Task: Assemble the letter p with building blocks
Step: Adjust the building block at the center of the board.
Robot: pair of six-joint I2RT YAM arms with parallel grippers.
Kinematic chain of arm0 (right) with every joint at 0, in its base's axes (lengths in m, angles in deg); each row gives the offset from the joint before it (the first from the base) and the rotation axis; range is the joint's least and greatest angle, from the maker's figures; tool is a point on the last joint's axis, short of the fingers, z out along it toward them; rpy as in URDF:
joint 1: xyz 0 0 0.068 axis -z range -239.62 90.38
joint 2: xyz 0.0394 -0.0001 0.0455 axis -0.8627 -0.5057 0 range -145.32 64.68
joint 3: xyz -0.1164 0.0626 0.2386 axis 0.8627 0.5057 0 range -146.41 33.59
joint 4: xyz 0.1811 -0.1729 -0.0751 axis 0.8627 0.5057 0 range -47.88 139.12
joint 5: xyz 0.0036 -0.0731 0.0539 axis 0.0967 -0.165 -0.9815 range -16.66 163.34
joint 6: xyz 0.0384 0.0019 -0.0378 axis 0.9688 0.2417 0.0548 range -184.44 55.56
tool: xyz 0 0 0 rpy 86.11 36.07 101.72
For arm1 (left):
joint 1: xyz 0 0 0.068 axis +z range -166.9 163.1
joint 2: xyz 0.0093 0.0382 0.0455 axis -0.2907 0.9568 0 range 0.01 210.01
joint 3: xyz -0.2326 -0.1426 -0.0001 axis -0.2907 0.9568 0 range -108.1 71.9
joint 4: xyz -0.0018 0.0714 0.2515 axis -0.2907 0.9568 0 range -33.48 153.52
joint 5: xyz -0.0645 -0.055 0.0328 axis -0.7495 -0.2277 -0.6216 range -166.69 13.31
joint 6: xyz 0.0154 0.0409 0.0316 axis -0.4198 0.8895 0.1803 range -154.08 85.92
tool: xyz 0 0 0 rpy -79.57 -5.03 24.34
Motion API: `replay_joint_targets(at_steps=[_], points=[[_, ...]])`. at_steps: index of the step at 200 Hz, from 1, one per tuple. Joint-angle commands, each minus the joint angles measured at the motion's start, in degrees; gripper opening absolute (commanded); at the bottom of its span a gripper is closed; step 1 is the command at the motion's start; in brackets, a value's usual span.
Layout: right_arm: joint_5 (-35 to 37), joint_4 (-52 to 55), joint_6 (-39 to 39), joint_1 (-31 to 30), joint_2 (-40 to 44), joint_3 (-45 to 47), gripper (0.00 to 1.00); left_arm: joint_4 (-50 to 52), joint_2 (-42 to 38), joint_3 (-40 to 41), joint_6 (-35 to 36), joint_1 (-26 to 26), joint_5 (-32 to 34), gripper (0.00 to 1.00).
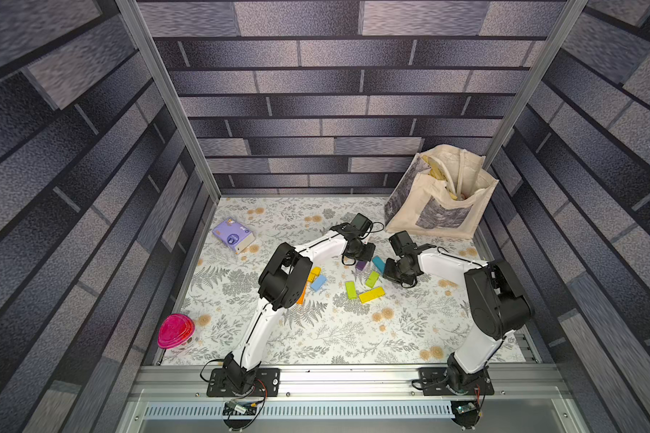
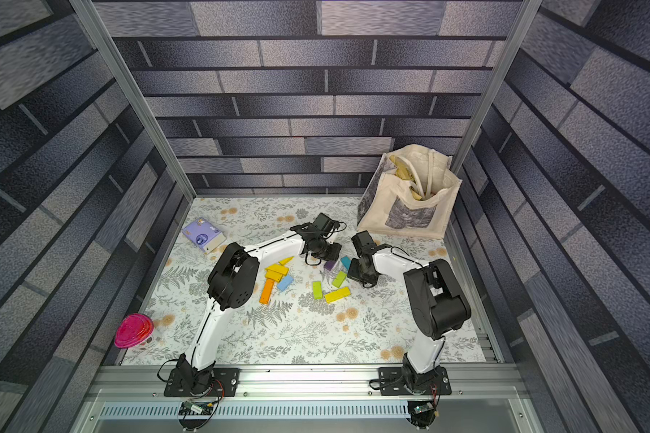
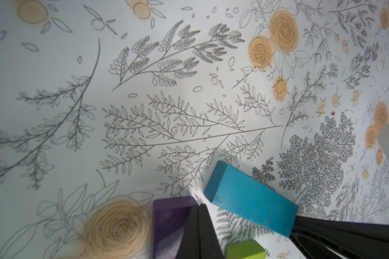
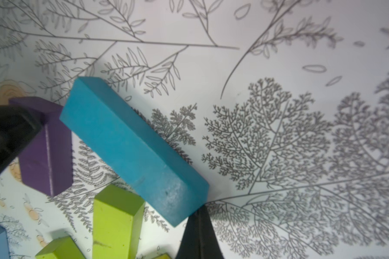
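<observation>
Blocks everywhere, and no letter formed yet! Nearest the arms' bases, a long yellow flat block (image 1: pixel 371 294) lies beside two short lime green blocks (image 1: pixel 351 289). Towards the left arm sits a cluster of orange, yellow and light blue blocks (image 2: pixel 276 270). Further out, the action: the left gripper (image 3: pixel 200 220), jaws pinched together and empty, has its tip at the short purple block (image 3: pixel 170 220). Pressing or only hovering is hard to call. The right gripper (image 4: pixel 199 226), likewise clamped on nothing, butts the end of the teal rectangular block (image 4: pixel 130 148). This looks like nudging, not lifting. Next, I'd say: slide teal and purple into line, gently, so neither skews.
</observation>
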Motion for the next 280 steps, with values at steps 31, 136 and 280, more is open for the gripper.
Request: replay_joint_targets(at_steps=[31,136,280], points=[[0.63,2.86,-2.13,1.53,-3.13,-1.90,0.00,1.73,4.92,-4.95,-1.49,0.33,0.48,0.00],[1.26,6.26,-7.13,3.60,-10.27,-12.10,0.00,5.13,3.91,-2.76,0.33,0.69,-0.86,0.00],[0.54,11.24,-14.48,4.92,-19.00,-23.07,0.00,1.76,-1.81,4.73,0.97,1.58,-1.67,0.00]])
